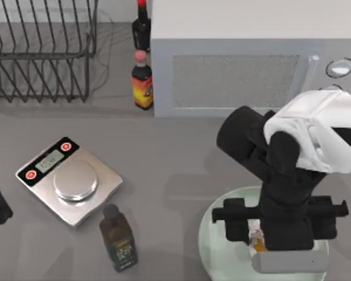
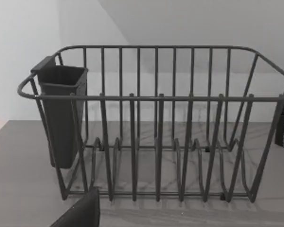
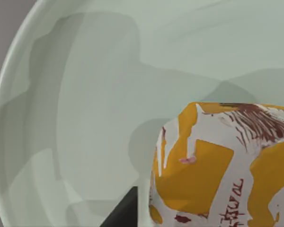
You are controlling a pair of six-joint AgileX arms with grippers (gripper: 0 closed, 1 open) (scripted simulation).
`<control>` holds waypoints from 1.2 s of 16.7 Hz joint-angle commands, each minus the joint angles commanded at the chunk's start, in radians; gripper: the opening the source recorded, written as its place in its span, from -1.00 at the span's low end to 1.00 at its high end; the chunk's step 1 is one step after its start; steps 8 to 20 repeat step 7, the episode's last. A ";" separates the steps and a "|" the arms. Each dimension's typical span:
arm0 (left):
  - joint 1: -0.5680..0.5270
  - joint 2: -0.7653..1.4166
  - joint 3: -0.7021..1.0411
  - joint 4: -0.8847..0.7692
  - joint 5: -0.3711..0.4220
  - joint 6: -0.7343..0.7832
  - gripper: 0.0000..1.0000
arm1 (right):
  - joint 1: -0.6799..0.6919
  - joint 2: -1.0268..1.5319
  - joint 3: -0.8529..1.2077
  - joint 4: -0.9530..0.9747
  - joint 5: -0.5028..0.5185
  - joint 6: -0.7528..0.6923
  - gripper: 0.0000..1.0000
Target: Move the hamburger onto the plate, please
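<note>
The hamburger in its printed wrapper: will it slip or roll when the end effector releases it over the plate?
The hamburger looks rounded, so it may rock or roll a little. Its wrapper seems smooth and could slide on the glossy plate. The plate's raised rim would probably stop it. The right end effector is above the plate.

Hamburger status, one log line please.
right gripper over plate | hamburger at plate, grip unclear | left arm parked at table's left
</note>
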 joint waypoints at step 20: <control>0.000 0.000 0.000 0.000 0.000 0.000 1.00 | 0.000 0.000 0.000 0.000 0.000 0.000 1.00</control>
